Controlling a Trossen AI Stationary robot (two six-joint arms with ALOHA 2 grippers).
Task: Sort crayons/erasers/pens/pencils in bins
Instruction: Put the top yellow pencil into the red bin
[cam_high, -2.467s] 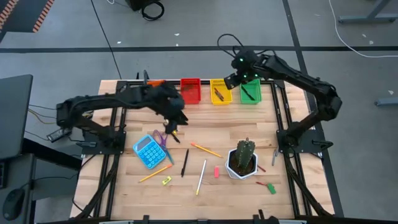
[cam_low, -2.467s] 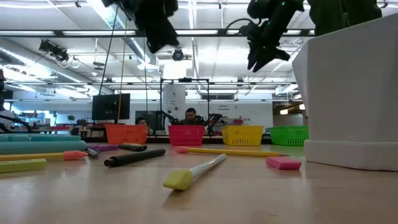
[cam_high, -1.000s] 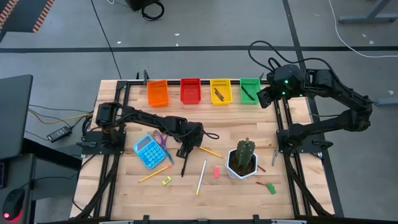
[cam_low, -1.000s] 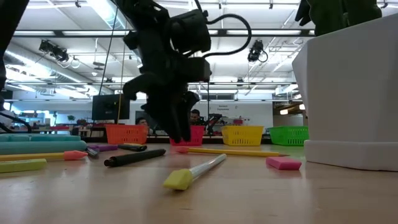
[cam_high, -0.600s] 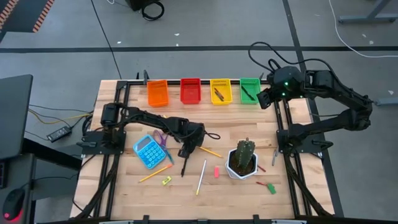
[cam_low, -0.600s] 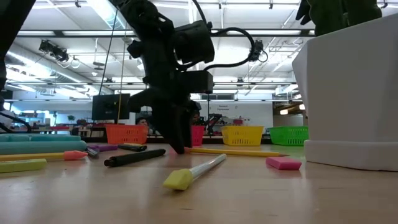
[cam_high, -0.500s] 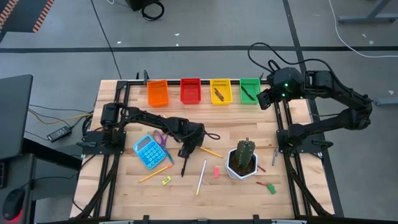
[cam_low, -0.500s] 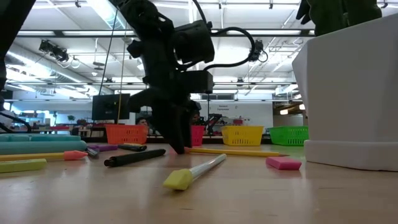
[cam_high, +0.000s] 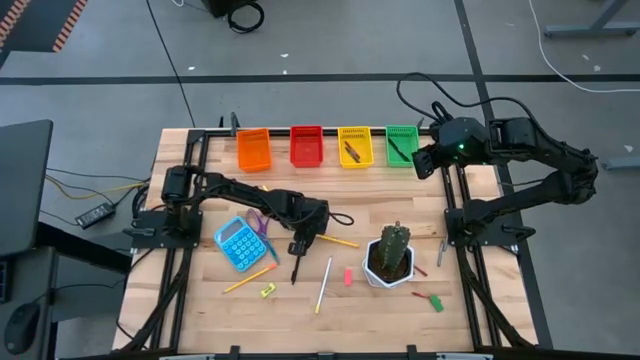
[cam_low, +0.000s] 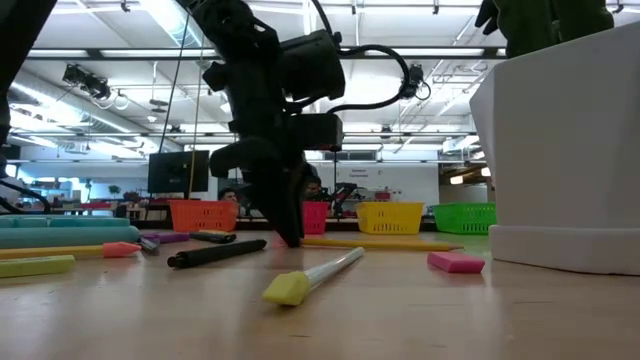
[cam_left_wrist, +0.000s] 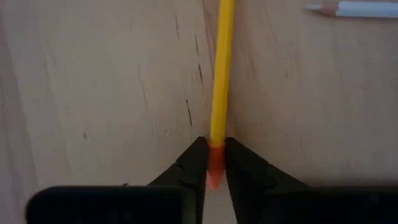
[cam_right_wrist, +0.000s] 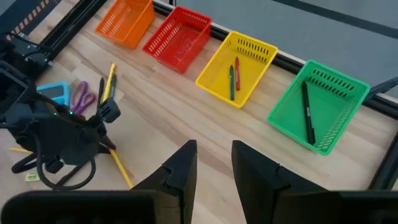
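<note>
A yellow pencil (cam_left_wrist: 221, 74) with an orange end lies flat on the wooden table near its middle. My left gripper (cam_high: 303, 238) stands over that end, pointing steeply down, and is shut on it. My right gripper (cam_right_wrist: 214, 158) hangs open and empty high over the far right of the table, beside the green bin (cam_high: 402, 146). The orange bin (cam_high: 253, 150), red bin (cam_high: 306, 146) and yellow bin (cam_high: 354, 147) stand in a row along the far edge. The yellow bin holds crayons (cam_right_wrist: 234, 74) and the green one a black pen (cam_right_wrist: 307, 115). My left gripper pinches the pencil's orange end (cam_left_wrist: 214, 169) between its two fingertips, one on each side. The fingers come from above, slanting steeply down. The pencil lies on the table and runs away from the fingers toward the cactus pot.
A blue calculator (cam_high: 237, 243) and purple scissors (cam_high: 258, 222) lie left of my left gripper. A black pen (cam_high: 297, 262), a pale pencil (cam_high: 324, 284), a pink eraser (cam_high: 348, 276) and another yellow pencil (cam_high: 248, 279) lie nearer the front. The white cactus pot (cam_high: 390, 258) stands to the right.
My left gripper has sunk the last bit down to the table over the pencil's orange end and has shut on it. The pencil has turned a little where it lay.
</note>
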